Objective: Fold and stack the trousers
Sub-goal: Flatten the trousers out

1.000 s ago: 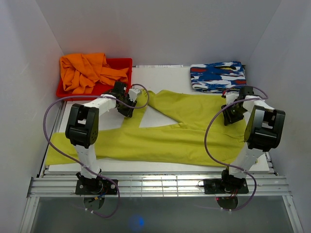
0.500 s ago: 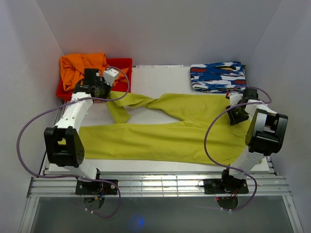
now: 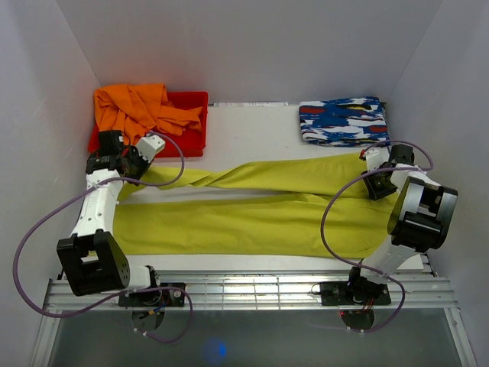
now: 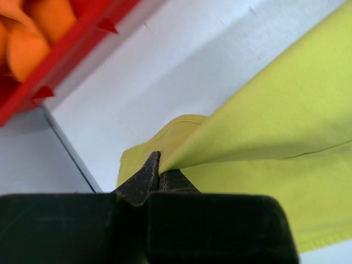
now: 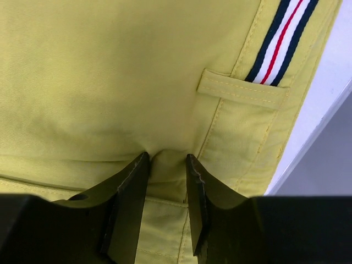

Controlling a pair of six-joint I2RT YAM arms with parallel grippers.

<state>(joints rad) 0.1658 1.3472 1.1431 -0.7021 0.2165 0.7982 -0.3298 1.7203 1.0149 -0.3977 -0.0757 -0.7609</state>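
One pinch to hold firm — left gripper [image 4: 158, 165] clamped tight on a leg end [image 4: 220, 137] at nine o'clock, right gripper [image 5: 165, 159] resting part open on the cloth near the waistband [image 5: 273, 41] at three — then untwist and lower that raised leg squarely onto the trousers [image 3: 252, 225] spread across the table [image 3: 252, 126].

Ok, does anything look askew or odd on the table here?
The far leg of the trousers is twisted like a rope near its left end, beside the red bin, instead of lying flat. The near leg lies smooth.
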